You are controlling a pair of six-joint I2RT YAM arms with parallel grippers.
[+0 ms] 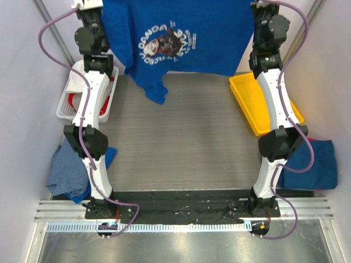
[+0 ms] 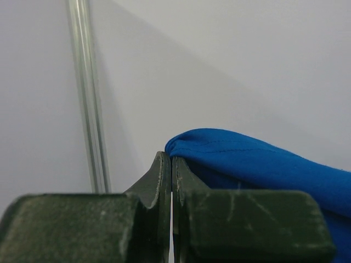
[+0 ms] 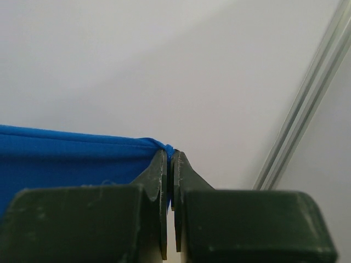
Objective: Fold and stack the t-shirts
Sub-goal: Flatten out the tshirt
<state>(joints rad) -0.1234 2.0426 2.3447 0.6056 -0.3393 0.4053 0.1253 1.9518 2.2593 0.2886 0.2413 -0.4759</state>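
Metal rail (image 1: 60, 211) fronts grey table (image 1: 186, 137), blue t-shirt (image 1: 208, 33) hanging between white walls (image 1: 22, 82)

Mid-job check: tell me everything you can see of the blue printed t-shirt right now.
The royal blue t-shirt is soft cloth, held spread out at the far end of the table, its round white-and-brown print facing the top camera. The left gripper is shut on one stitched edge, the right gripper on the opposite corner. One part droops lower near the left side; whether it touches the table cannot be told.
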